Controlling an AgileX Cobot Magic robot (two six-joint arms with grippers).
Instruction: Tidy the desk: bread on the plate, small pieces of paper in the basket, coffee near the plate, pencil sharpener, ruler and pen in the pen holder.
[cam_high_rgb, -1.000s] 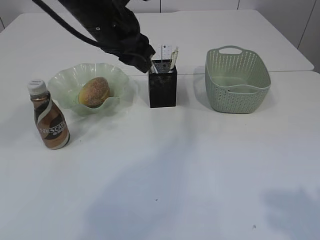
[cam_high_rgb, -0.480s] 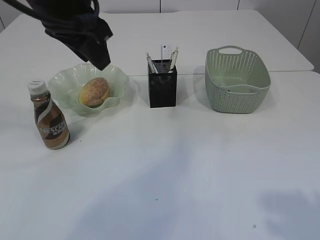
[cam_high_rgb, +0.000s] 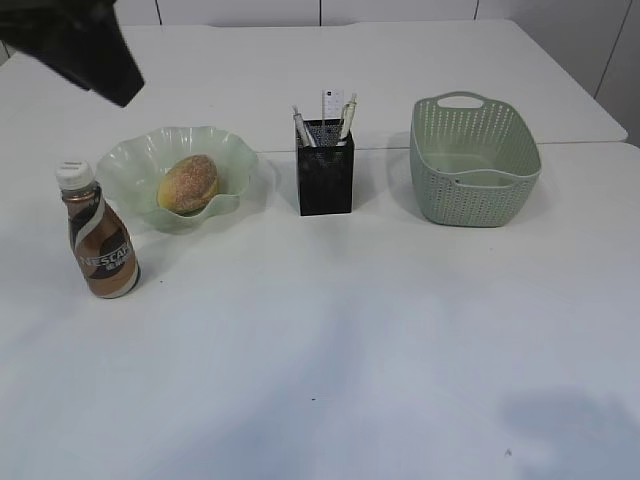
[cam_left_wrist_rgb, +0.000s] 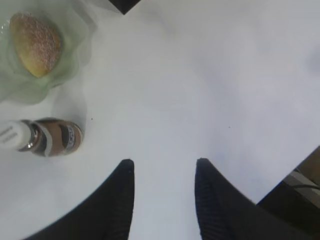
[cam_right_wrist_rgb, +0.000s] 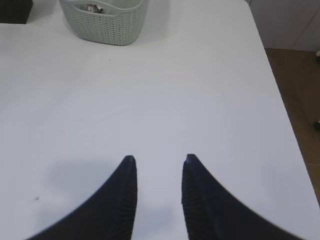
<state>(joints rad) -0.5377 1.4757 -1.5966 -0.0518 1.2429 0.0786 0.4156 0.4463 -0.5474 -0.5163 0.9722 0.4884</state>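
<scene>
The bread (cam_high_rgb: 188, 183) lies in the wavy green plate (cam_high_rgb: 132, 160), and the brown coffee bottle (cam_high_rgb: 100, 244) stands just left-front of it. The black pen holder (cam_high_rgb: 325, 180) holds the clear ruler (cam_high_rgb: 331, 104) and pens (cam_high_rgb: 300, 127); the pencil sharpener does not show. A small piece of paper (cam_right_wrist_rgb: 92, 8) lies inside the green basket (cam_high_rgb: 473, 165). My left gripper (cam_left_wrist_rgb: 163, 166) is open and empty, high over the desk (cam_high_rgb: 350, 330), with bread (cam_left_wrist_rgb: 36, 43) and bottle (cam_left_wrist_rgb: 47, 136) below it. My right gripper (cam_right_wrist_rgb: 158, 161) is open and empty above bare tabletop.
The dark left arm (cam_high_rgb: 75, 45) sits at the top left corner of the exterior view. The desk's right edge (cam_right_wrist_rgb: 277, 85) drops to a brown floor. A seam (cam_high_rgb: 560, 143) crosses the desk behind the basket.
The left arm has swung away from above the pen holder, moving left and up to the top left corner. Nothing on the desk has moved.
</scene>
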